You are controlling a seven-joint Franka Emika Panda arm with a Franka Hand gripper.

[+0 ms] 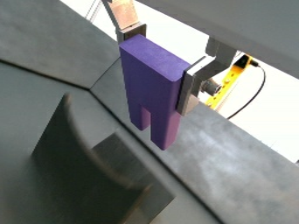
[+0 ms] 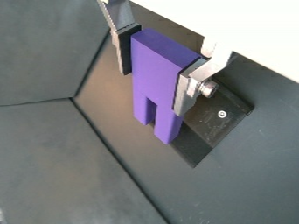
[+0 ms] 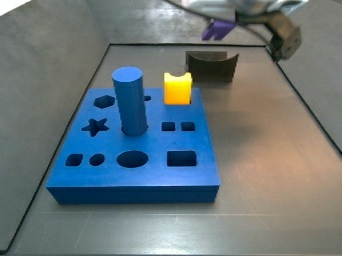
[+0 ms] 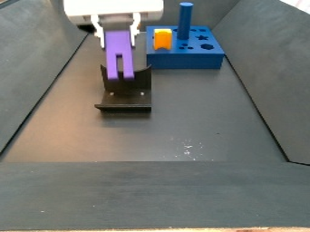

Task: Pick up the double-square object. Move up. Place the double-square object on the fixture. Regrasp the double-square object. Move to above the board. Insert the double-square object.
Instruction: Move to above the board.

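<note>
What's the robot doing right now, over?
Gripper shut on purple double-square object, hanging above the fixture. Not yet set down. Nothing in the way.

- A dark grey matte floor (image 3: 267, 160) carries the large flat blue board (image 3: 134, 150) and spreads bare around it, so it serves as the counter.
- Smooth grey side walls (image 4: 34, 86) slope up and outward on both sides of the board, forming a trough.
- Behind the board, a paler grey back wall (image 3: 140, 22) catches more light.
- Well in front of the board, a few pale specks (image 4: 188, 145) mark the floor.
- Beyond the trough's rim there is bright white light (image 1: 233, 22), and a yellow item with a thin black cable (image 1: 251, 87).
- The gripper (image 4: 118, 41), closed on the purple double-square object (image 4: 119, 59), hangs beside the board over the floor.
</note>
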